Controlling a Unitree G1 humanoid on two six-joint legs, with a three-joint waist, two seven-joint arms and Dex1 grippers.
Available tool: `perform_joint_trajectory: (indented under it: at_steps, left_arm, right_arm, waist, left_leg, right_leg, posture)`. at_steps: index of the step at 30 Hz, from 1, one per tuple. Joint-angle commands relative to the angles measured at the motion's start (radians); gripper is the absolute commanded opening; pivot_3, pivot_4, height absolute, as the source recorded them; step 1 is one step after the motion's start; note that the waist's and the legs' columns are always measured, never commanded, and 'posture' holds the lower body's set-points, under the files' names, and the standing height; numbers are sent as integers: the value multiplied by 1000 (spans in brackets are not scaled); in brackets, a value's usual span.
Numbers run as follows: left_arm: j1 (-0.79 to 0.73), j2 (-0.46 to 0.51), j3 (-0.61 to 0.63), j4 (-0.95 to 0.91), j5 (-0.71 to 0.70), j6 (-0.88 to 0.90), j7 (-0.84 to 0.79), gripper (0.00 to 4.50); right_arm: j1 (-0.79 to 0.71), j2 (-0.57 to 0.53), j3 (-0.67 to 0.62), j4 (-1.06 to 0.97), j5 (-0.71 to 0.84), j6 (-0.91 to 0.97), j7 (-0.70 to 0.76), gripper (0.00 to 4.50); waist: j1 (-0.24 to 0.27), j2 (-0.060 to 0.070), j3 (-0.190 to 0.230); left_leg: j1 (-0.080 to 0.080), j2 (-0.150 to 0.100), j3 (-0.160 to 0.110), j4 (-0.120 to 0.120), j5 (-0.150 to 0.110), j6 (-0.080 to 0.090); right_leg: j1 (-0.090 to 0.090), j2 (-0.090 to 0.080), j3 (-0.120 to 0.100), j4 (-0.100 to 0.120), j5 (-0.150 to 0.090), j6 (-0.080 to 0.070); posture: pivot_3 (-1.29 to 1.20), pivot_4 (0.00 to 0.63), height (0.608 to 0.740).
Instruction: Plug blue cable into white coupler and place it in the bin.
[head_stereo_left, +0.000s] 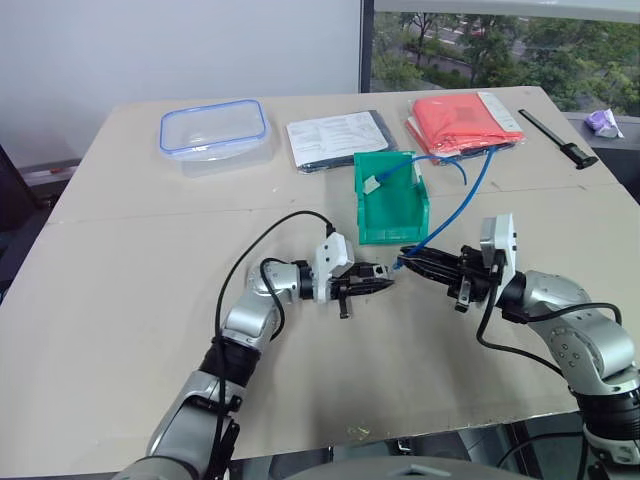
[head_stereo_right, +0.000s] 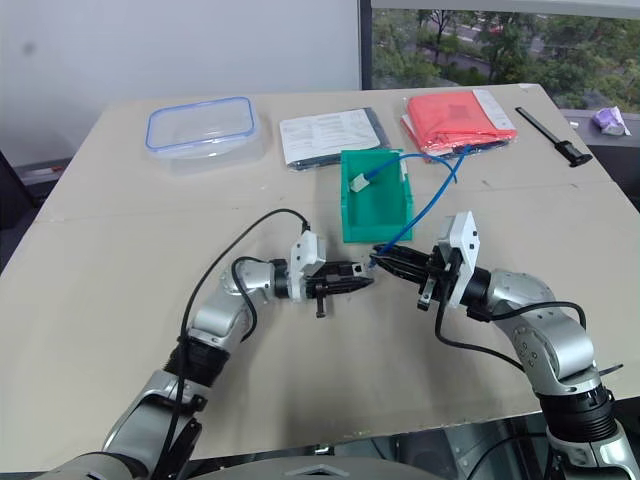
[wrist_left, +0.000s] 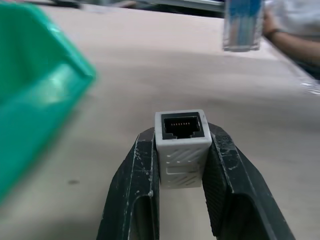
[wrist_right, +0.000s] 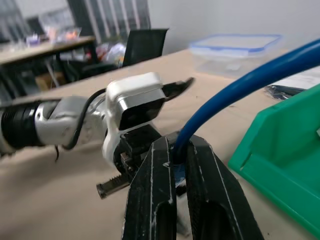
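I have both arms raised over the tan surface (head_stereo_left: 130, 300), their tips facing each other just in front of the bin (head_stereo_left: 391, 200). My left pincer (wrist_left: 183, 150) is clamped on the white coupler (wrist_left: 182, 145); its two black fingers (wrist_left: 135, 190) press the block's sides, and the dark socket hole faces up. In the left eye view that pincer (head_stereo_left: 372, 278) points to the right, close to level.

My right pincer (wrist_right: 176, 165) is closed tight on the blue cable (wrist_right: 235, 95) near one end. From the head camera I see this pincer (head_stereo_left: 412, 258) pointing left, with the cable's held end at its tip, just beside the coupler. I cannot tell whether the plug tip touches the socket; a small gap seems to remain between the two pincers.

From the grip the blue cable (head_stereo_left: 468, 200) rises in an arc away from me, loops over toward the red packet (head_stereo_left: 462, 122), and its far end drops into the green bin, where a pale plug end (head_stereo_left: 371, 184) lies against the inner wall.

Farther back on the surface sit a clear container with a blue rim (head_stereo_left: 213, 128) and a printed sheet on a dark folder (head_stereo_left: 337, 137). A black tool (head_stereo_left: 558, 138) lies at the right edge.
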Motion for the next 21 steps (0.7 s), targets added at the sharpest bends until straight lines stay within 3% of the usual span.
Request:
perform_joint_trajectory:
  at_steps: [1,9,21]
  left_arm:
    - [-76,-17,-13,94,2,-90,-123,558]
    - [-155,-63,-13,277,45,-240,-205,558]
    - [-171,-85,3,319,76,-279,-225,558]
  right_arm:
    - [-26,-3,5,0,-44,-66,36,0]
    - [-25,-7,61,59,-153,-140,82,0]
    - [-34,-51,106,163,-261,-240,177,0]
  waist:
    - [0,0,0]
    - [0,0,0]
    - [0,0,0]
  left_leg:
    - [0,0,0,0,0,0]
    - [0,0,0,1,0,0]
    - [0,0,-1,1,0,0]
  right_leg:
    - [0,0,0,0,0,0]
    - [0,0,1,0,0,0]
    - [0,0,1,0,0,0]
  posture:
    - [0,150,740]
    - [0,150,740]
    - [0,150,740]
